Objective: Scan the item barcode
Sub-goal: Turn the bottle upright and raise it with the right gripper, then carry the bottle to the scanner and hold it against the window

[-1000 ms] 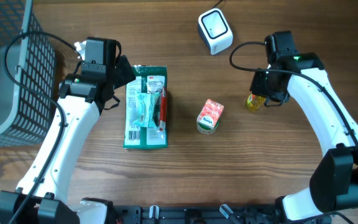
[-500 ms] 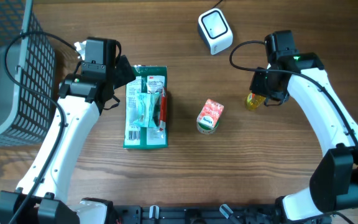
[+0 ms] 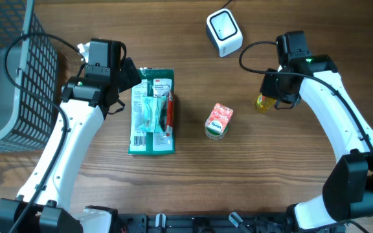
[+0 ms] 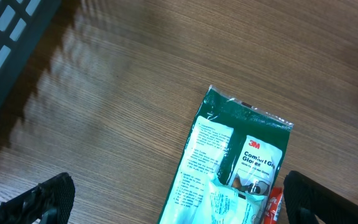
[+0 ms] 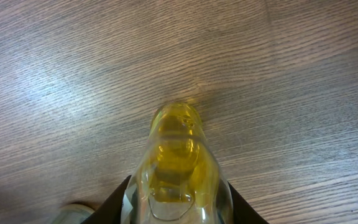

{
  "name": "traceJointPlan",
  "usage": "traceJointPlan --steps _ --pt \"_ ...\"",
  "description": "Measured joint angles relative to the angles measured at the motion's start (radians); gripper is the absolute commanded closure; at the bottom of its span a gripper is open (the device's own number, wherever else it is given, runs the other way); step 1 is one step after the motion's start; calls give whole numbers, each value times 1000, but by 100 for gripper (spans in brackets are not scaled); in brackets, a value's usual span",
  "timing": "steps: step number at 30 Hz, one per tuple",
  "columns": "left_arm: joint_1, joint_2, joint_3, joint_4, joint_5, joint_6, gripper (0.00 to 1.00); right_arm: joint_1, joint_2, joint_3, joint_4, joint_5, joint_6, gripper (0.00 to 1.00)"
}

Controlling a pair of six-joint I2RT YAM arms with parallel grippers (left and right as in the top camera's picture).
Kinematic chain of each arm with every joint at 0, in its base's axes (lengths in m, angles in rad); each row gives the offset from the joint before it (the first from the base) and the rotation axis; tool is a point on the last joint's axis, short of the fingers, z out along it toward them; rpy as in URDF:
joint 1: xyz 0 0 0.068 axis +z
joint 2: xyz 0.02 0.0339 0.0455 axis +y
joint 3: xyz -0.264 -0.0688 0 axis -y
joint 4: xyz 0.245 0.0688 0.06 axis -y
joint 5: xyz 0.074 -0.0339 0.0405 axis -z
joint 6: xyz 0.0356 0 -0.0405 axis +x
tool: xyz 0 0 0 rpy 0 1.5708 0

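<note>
Bottle [image 5: 178,155]: clear rounded plastic, yellow liquid, gripped by right tool [image 3: 272,96] toward wood-grain surface's [image 3: 193,175] right edge; translucence visible only from wrist. Left tool [image 4: 179,202]: spread wide above glossy green packet [image 3: 152,111]. Scanner [image 3: 224,32]: white, far edge.

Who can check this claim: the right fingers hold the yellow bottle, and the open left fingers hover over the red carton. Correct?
No. The left wrist view shows the open left fingers over the green glove packet, not the red carton. The right fingers do hold the yellow bottle.
</note>
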Motion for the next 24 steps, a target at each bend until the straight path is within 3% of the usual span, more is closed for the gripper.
traceJointPlan --steps 11,19,24 --pt "0 0 0 0 0 0 0 0 3 21 -23 -7 -35 96" --pt "0 0 0 0 0 0 0 0 18 520 -212 -24 -74 96" --pt "0 0 0 0 0 0 0 0 15 595 -157 -24 -91 96"
